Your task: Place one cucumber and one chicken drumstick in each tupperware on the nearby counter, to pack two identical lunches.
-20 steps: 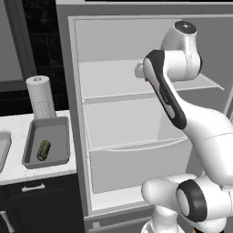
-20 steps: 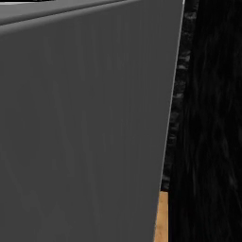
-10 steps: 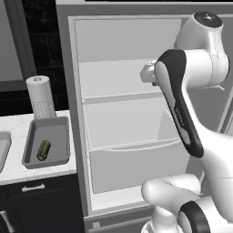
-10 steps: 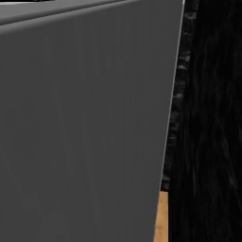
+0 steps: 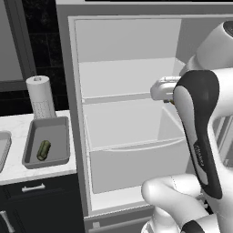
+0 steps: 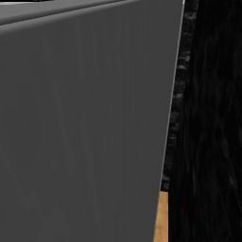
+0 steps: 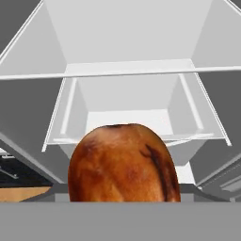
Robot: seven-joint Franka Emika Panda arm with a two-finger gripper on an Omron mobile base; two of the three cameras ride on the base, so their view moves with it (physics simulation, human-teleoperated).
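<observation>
The chicken drumstick (image 7: 123, 162) fills the lower middle of the hand view as a rounded, glossy brown mass with darker charred streaks, its top at mid-frame and its base cut off by the bottom band. Only this blunt end shows, so its long axis seems to run along the camera's line of sight. The tool's fingertips are hidden behind it; whether they are clamped on it cannot be told.

Beyond the drumstick, the open fridge (image 7: 127, 70) shows pale shelves and a drawer (image 7: 132, 117) with bare room inside.

In the left base view the arm's wrist sits at the right of the frame, in front of the fridge's middle shelf (image 5: 127, 98), with the tool itself showing to the left of the dark forearm.

At the left of that view, on the white worktop (image 5: 13, 125), the darker tupperware (image 5: 32, 141) holds one green cucumber (image 5: 43, 150) lying nearly lengthwise along the tray. A paper towel roll (image 5: 41, 96) stands just behind it.

The right base view is blocked by a grey fridge door (image 6: 80, 123).
</observation>
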